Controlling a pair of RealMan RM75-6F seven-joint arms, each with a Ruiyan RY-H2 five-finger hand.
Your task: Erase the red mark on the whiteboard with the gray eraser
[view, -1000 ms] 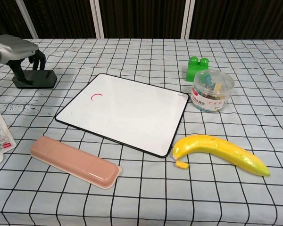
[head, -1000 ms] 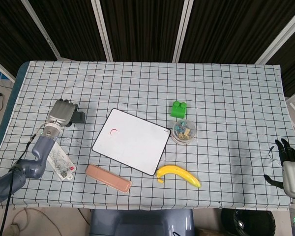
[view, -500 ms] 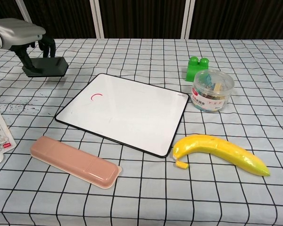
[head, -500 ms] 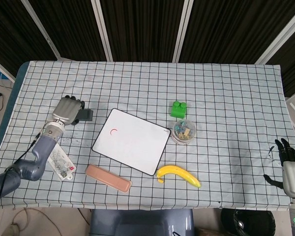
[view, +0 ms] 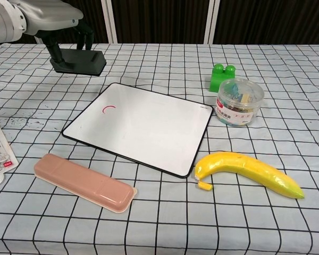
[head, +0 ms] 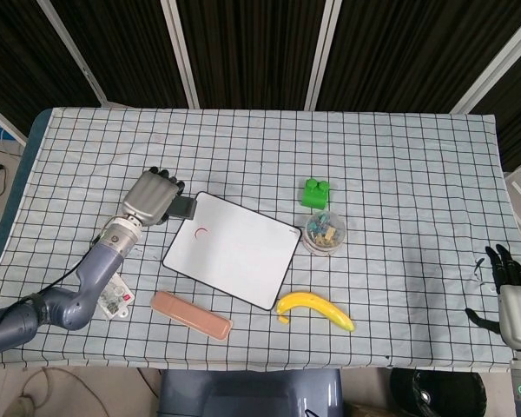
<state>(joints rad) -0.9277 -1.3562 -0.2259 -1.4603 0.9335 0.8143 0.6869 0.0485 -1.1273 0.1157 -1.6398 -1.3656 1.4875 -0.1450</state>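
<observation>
1. A robot test lab: a table (head: pixel 399 156) draped in a black-gridded white cloth (view: pixel 165 228), dark ribbed panels (head: pixel 252 52) at 12 o'clock.
2. Mismatched props, a banana (view: pixel 248 172) at 5 o'clock and a green block (view: pixel 221 76) at 1 o'clock, suggest staged trials.

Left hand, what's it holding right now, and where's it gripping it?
The left hand holds the gray eraser, fingers on its top, lifted off the table. The right hand holds nothing.
</observation>
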